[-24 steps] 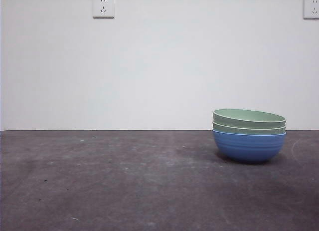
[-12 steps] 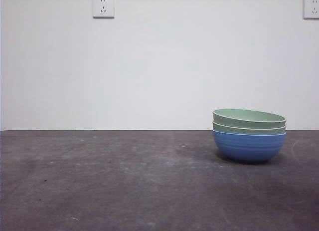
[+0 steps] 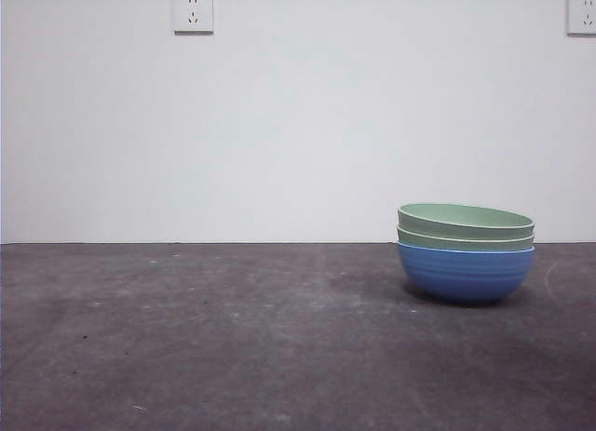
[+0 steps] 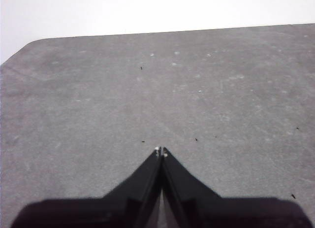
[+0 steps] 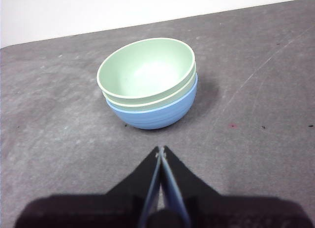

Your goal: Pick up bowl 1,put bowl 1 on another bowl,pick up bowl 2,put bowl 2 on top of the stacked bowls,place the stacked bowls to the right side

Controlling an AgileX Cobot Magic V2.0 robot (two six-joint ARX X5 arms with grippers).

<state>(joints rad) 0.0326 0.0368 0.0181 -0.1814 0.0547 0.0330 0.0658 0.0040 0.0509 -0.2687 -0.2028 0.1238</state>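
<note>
Stacked bowls [image 3: 466, 252]: three nested, upright, on the right part of the grey desk [image 3: 233, 338]. Blue bowl [image 3: 466, 275] at the bottom, two pale green bowls inside it, the top one [image 3: 466, 219] slightly tilted. Right gripper [image 5: 161, 150]: jaws closed, empty, near the stack, apart from it. Left gripper [image 4: 161, 151]: jaws closed, empty, over bare desk.

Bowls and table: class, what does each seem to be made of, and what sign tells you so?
Blue bowl and the two green bowls: probably matte plastic, from flat even colour and moulded ridges. Table: dull grey, scuffed and speckled; material unclear.
</note>
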